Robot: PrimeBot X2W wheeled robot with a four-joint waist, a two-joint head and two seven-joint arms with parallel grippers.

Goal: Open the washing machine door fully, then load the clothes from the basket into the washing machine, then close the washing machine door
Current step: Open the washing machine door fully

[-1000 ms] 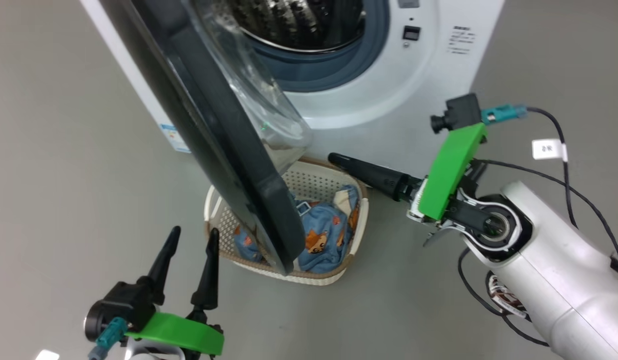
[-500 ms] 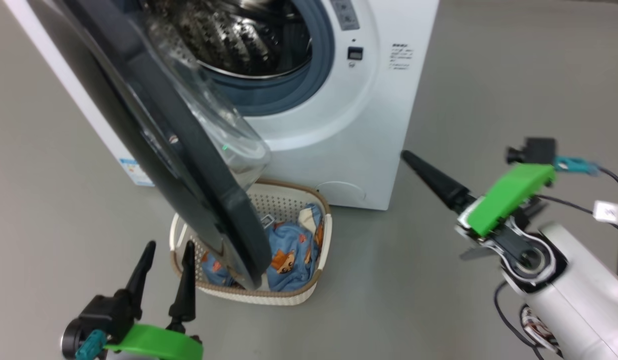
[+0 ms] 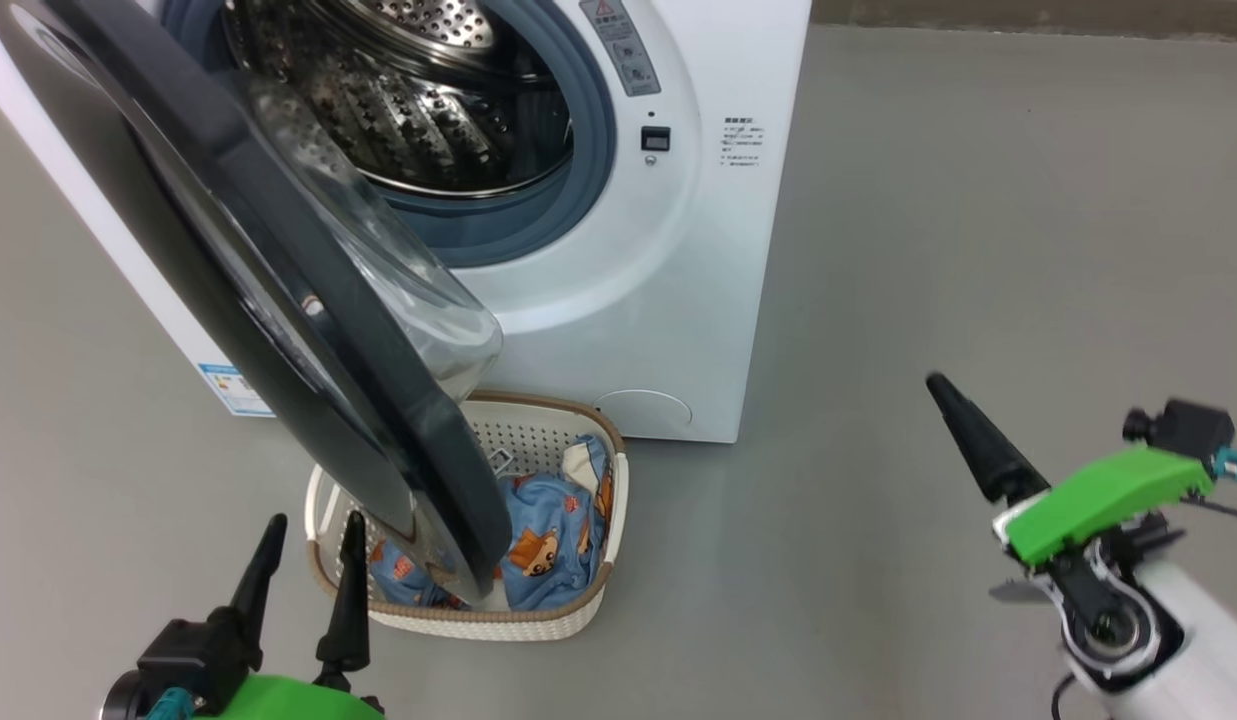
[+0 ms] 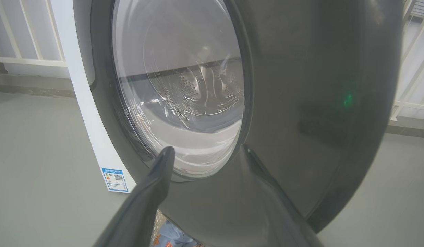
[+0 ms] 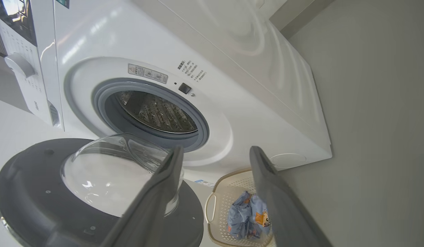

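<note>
The washing machine (image 3: 678,250) stands at the top with its steel drum (image 3: 428,110) exposed. The washing machine door (image 3: 308,380) is swung out toward me, and its lower edge overhangs the basket (image 3: 618,480) on the floor. The clothes (image 3: 548,530), blue with a bear print, lie in the basket, partly hidden by the door. My left gripper (image 3: 313,525) is open just left of the basket, facing the door's outer face (image 4: 318,85). My right gripper (image 3: 938,388) hangs open and empty well to the right of the basket. The right wrist view shows the door (image 5: 26,192), basket (image 5: 212,206) and clothes (image 5: 249,216) beyond that gripper (image 5: 216,149).
Grey floor surrounds the machine, with open room to the right. A blue label (image 3: 233,390) sits low on the machine's left side. A white railing (image 4: 26,61) runs behind in the left wrist view.
The head camera has shifted, so the machine and basket sit further left and lower. My right gripper has pulled away from the basket's far rim to the right. The left gripper keeps its place.
</note>
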